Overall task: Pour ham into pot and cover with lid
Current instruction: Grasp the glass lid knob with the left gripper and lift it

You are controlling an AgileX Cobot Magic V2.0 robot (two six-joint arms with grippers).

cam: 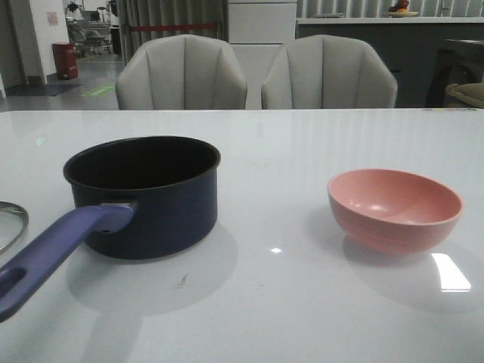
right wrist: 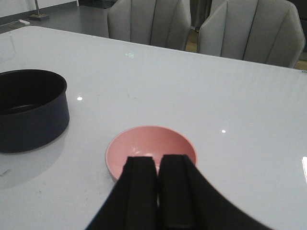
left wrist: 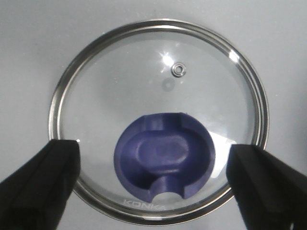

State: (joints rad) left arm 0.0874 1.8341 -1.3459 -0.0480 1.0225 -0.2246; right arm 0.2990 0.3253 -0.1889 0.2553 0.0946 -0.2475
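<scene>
The dark navy pot (cam: 151, 198) stands on the white table left of centre, its purple-blue handle (cam: 53, 246) pointing to the front left. It also shows in the right wrist view (right wrist: 29, 112), its black inside bare where I can see. The glass lid (left wrist: 144, 76) lies flat on the table, blue knob (left wrist: 165, 155) up; its rim shows at the far left of the front view (cam: 11, 223). My left gripper (left wrist: 153, 160) hovers open above the knob, one finger on either side. My right gripper (right wrist: 158, 160) is shut and empty, just short of the pink bowl (right wrist: 148, 143). No ham shows.
The pink bowl (cam: 393, 208) stands at the right of the table and looks empty. Two grey chairs (cam: 181, 72) (cam: 329, 72) stand behind the table's far edge. Neither arm shows in the front view.
</scene>
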